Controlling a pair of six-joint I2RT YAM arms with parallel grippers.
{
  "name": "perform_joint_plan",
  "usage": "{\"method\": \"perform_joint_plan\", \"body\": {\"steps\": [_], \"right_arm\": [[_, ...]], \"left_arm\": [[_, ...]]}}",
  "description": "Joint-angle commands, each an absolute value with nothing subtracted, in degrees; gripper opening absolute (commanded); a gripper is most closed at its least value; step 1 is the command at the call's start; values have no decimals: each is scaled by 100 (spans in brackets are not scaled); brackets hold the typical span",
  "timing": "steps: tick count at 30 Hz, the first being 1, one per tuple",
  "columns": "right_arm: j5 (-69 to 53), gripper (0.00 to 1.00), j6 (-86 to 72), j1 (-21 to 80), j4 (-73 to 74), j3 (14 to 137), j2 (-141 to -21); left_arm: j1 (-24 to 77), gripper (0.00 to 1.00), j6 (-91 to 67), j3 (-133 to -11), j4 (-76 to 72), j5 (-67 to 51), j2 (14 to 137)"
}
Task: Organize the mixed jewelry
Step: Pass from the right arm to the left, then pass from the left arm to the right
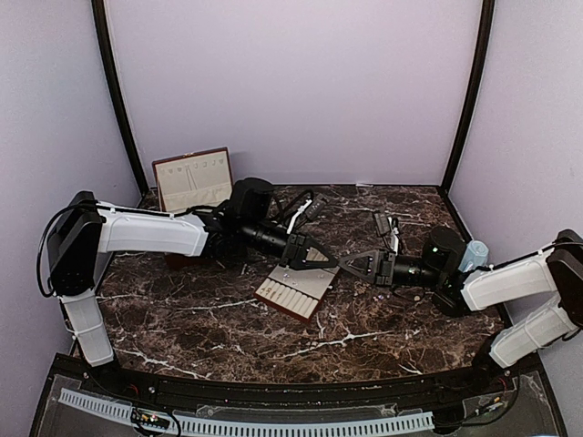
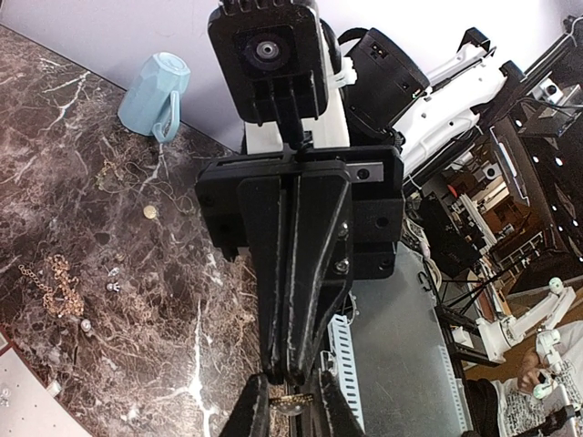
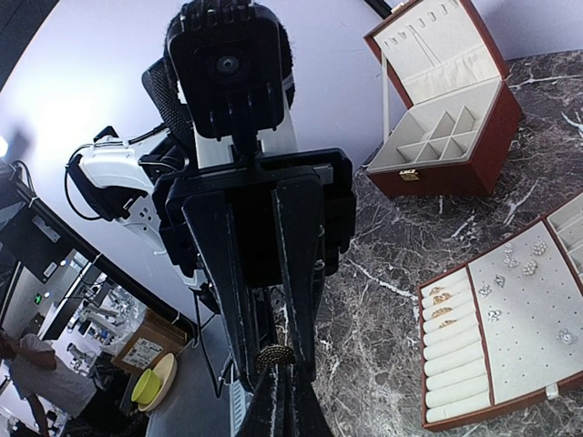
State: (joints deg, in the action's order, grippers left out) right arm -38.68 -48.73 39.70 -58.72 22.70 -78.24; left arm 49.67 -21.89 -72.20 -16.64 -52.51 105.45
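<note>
My two grippers meet tip to tip above the marble table (image 1: 200, 319). A small gold ring (image 3: 275, 355) hangs in the air between them. My right gripper (image 3: 284, 381) is shut, with the ring pinched at its tips. My left gripper (image 2: 291, 408) has narrowed onto the same ring (image 2: 293, 398), one finger against each side. From above, the left gripper (image 1: 321, 258) and the right gripper (image 1: 353, 264) touch just past the tray (image 1: 293, 293). Loose mixed jewelry, a gold chain (image 2: 55, 282) and small studs (image 2: 114, 285), lies on the marble.
The reddish-brown box (image 3: 437, 137) stands open at the back left, lid up. The slotted tray (image 3: 455, 414) holds gold rings (image 3: 440, 305) in its rolls and studs (image 3: 510, 269) on its pad. A pale blue cup (image 2: 155, 86) stands near the right arm.
</note>
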Motion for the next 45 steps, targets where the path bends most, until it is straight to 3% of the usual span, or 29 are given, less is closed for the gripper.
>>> {"method": "perform_joint_plan", "body": {"steps": [1, 2, 8, 14, 20, 29, 36, 45], "right_arm": [[-3753, 0, -4876, 3975, -6074, 2232, -7796], [-3741, 0, -4884, 3973, -6068, 2228, -7782], [-3612, 26, -4878, 3884, -5971, 2097, -7519], [-3454, 34, -4756, 3742, -5673, 1940, -7143], [-3325, 35, -4543, 3697, -5200, 1982, -6981], [-2837, 35, -3439, 3811, -3152, 2578, -6909], [-3415, 35, -3606, 3840, -3629, 2724, -7460], [-3654, 37, -4249, 3902, -3835, 2793, -7882]], "left_arm": [[4993, 8, -2250, -7121, -1901, -5287, 10389], [4993, 8, -2272, -7120, -1904, -5284, 10389], [4895, 7, -2425, -7010, -1911, -5198, 10326], [4776, 7, -2387, -6920, -1595, -5046, 10228], [4623, 7, -2148, -7058, -677, -4832, 10213], [4457, 7, -1462, -7289, 950, -4544, 10242], [4473, 7, -907, -7242, 811, -4342, 10161], [5031, 7, 1434, -7422, 1485, -2559, 10057]]}}
